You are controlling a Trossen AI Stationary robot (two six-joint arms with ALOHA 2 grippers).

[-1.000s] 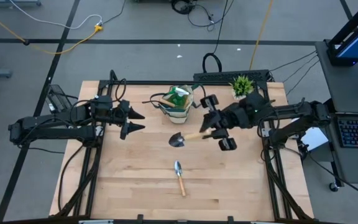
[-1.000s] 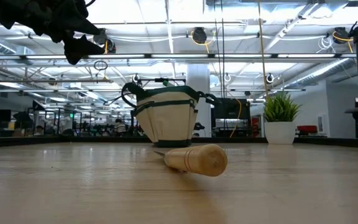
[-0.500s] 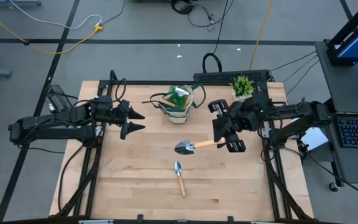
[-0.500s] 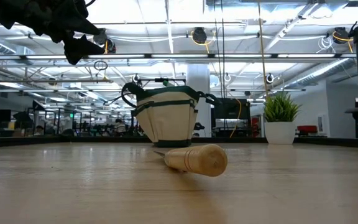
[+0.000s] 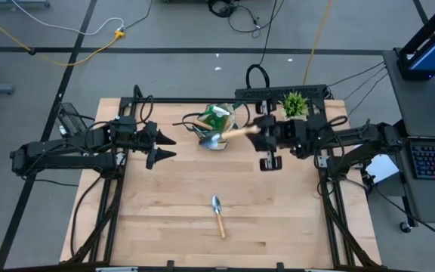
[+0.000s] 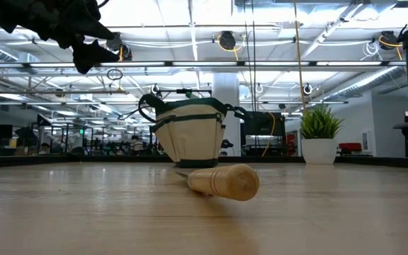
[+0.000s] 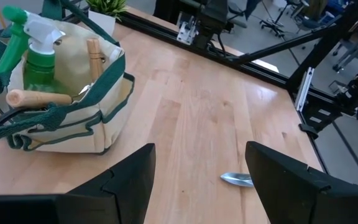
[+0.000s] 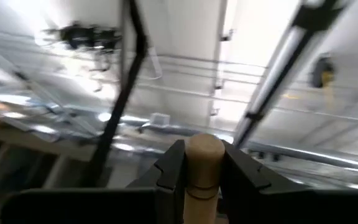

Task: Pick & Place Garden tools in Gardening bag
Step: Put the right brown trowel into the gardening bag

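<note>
The beige gardening bag (image 5: 216, 123) with a green band stands at the table's far middle. It holds a green spray bottle (image 7: 39, 59) and wooden-handled tools (image 7: 93, 56). My right gripper (image 5: 260, 130) is just right of the bag, tipped upward and shut on a wooden-handled trowel (image 5: 229, 134). The trowel's silver blade (image 5: 212, 141) is at the bag's near side. A second trowel (image 5: 217, 214) lies flat on the table near the front middle. My left gripper (image 5: 171, 148) hovers open left of the bag. My right gripper pinches the trowel's wooden handle near its free end (image 8: 202, 180) between its two fingers, and the rounded butt (image 8: 204, 148) sticks out past them. The trowel is lifted clear of the table, its blade toward the bag. Whether the blade touches the bag, I cannot tell.
A small potted plant (image 5: 294, 103) stands at the far right, close behind my right arm. The second trowel's handle (image 6: 222, 182) points toward the near edge. Bare wooden table (image 5: 157, 219) stretches across the near half.
My right gripper has swung and tipped upward, carrying the trowel from over the table's middle toward the far edge. The blade now sits at the bag's near side instead of over the bare wood. The grip stays shut on the handle.
</note>
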